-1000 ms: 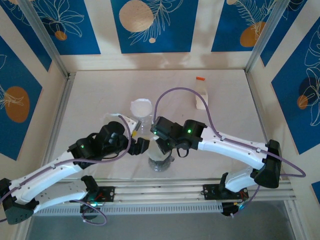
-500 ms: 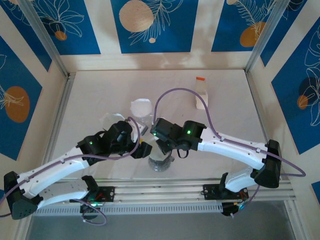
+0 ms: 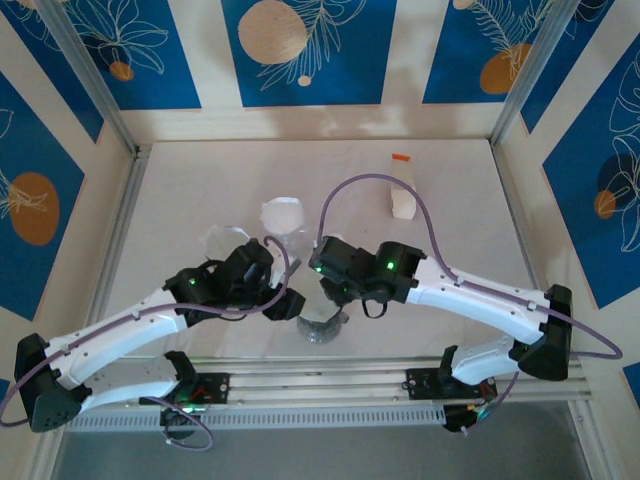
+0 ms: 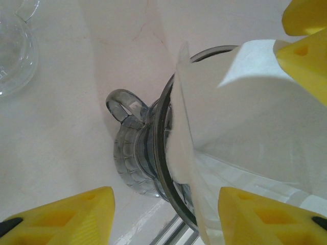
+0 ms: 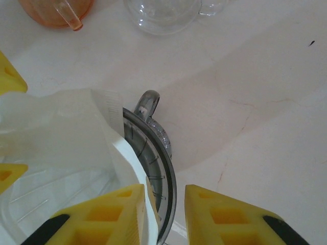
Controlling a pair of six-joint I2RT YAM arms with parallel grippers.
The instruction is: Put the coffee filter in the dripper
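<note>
White tabletop (image 3: 200, 190): the coffee filter (image 4: 245, 117) stands half-seated in the dripper (image 4: 135, 158), lower centre overhead. My left gripper (image 4: 163, 201) gapes around it. The right gripper (image 5: 164, 196) brackets rim and paper; whether it pinches, I cannot tell. Flimsy, crease-prone paper: I'd pinch its upper edge.

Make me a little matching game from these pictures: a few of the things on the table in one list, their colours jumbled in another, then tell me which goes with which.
Things:
1. coffee filter
2. dripper
3. small cup beyond the dripper
4. glass server next to that cup

Colours:
A. orange
B. white
C. clear, no tint
D. smoky grey

Pairs: 1-B, 2-D, 3-A, 4-C.
</note>
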